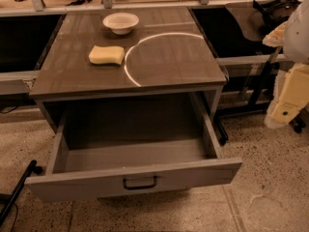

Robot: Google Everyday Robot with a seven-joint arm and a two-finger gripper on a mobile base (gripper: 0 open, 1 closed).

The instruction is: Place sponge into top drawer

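Note:
The pale yellow sponge (pixel 106 55) lies flat on the cabinet top (pixel 169 62), left of centre and in front of the bowl. The top drawer (pixel 135 178) is pulled wide open below the top. Its inside looks bare, and its dark bail handle (pixel 140 182) faces me at the front centre. My arm and gripper (pixel 285 105) hang at the right edge of the view, well to the right of the cabinet higher than its top. The gripper is far from the sponge and touches nothing on the cabinet.
A round white bowl (pixel 120 22) stands at the back of the cabinet top. A bright curved reflection crosses the top. A dark chair (pixel 270 13) stands at the back right. A black cable or leg (pixel 17 192) lies on the floor at the lower left.

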